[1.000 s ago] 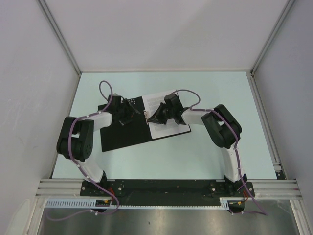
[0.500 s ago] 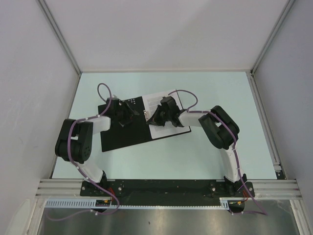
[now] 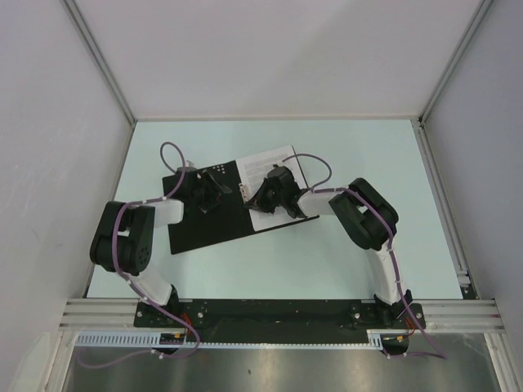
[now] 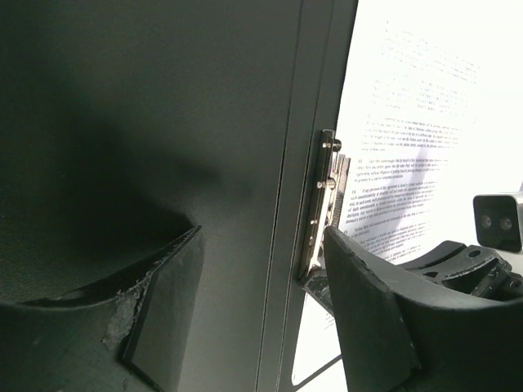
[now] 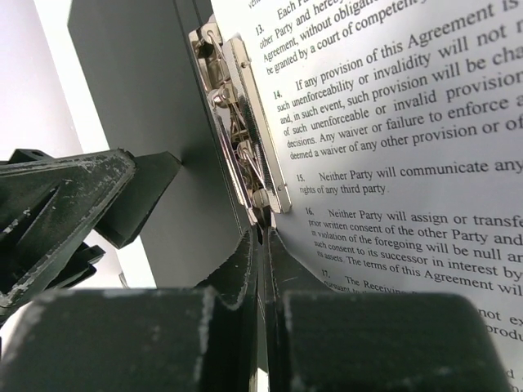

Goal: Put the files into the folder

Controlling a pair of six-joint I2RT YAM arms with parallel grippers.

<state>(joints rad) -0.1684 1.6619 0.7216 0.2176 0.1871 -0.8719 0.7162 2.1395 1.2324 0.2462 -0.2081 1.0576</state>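
The folder (image 3: 200, 224) lies open, black inside up; no red shows. A white printed sheet (image 3: 274, 167) lies on its right half, its left edge at the metal clip (image 5: 241, 135) along the spine. The clip (image 4: 323, 204) and sheet (image 4: 409, 122) also show in the left wrist view. My right gripper (image 5: 263, 233) is shut, its tips pinching the near end of the clip; in the top view it (image 3: 260, 200) sits at the spine. My left gripper (image 4: 261, 278) is open and empty, low over the black left cover beside the clip, seen from above (image 3: 214, 192).
The pale table (image 3: 343, 261) is walled by white panels on three sides. The two grippers are very close at the spine; the left gripper's body (image 5: 57, 204) fills the left of the right wrist view. The arm bases sit on the near rail (image 3: 278, 314).
The left gripper has barely moved, and the right gripper has edged down at the clip. The folder and sheet have stayed where they were.
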